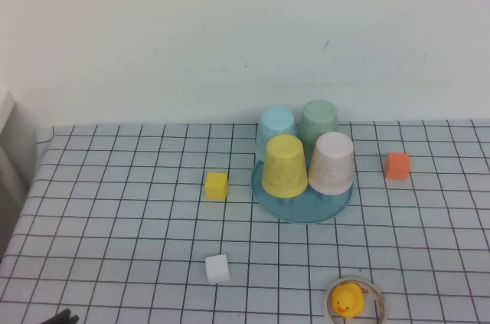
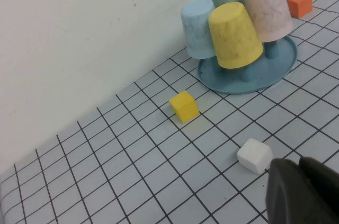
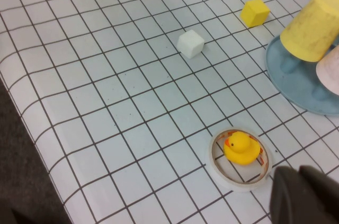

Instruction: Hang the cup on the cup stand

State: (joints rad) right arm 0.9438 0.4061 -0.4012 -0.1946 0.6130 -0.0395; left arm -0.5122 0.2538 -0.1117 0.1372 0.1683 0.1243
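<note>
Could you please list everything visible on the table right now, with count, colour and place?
pale pink plastic cup: one, hung on stand, front right
yellow cup: one, stand, front left
light blue cup: one, stand, rear left
green cup: one, stand, rear right
teal round cup stand: one, table centre
yellow cube: one, left of stand
white cube: one, near edge
orange cube: one, right of stand
yellow duck in ring dish: one, near edge
left pincer: shut, parked near side
right pincer: shut, held well above table
</note>
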